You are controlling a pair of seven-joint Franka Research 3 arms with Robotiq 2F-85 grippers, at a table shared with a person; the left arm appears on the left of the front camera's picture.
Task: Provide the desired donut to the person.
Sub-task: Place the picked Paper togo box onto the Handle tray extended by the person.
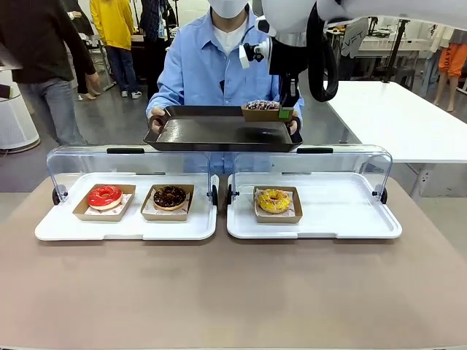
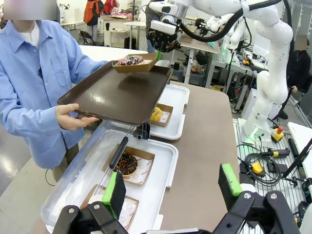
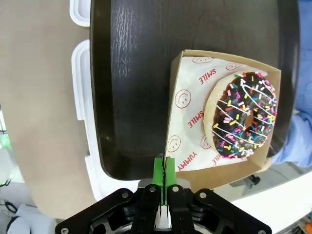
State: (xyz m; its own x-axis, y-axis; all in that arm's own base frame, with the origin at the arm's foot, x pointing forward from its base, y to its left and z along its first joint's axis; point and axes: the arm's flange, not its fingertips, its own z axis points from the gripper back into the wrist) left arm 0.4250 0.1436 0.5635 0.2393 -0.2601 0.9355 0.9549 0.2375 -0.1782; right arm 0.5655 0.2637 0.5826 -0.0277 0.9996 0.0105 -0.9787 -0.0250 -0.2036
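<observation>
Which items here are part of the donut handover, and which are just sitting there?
In play: sprinkle donut, paper box, right fingers shut on it, brown tray, person.
Idle: red donut, chocolate donut, yellow donut, white trays, left fingers.

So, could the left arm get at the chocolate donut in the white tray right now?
Probably yes: the clear lid is raised, nothing covers the chocolate donut, and the left gripper is open, well above the table.

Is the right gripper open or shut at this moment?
Shut. The right gripper has its green pads pressed together on the edge of the cardboard box with the sprinkled donut, over the dark tray.
</observation>
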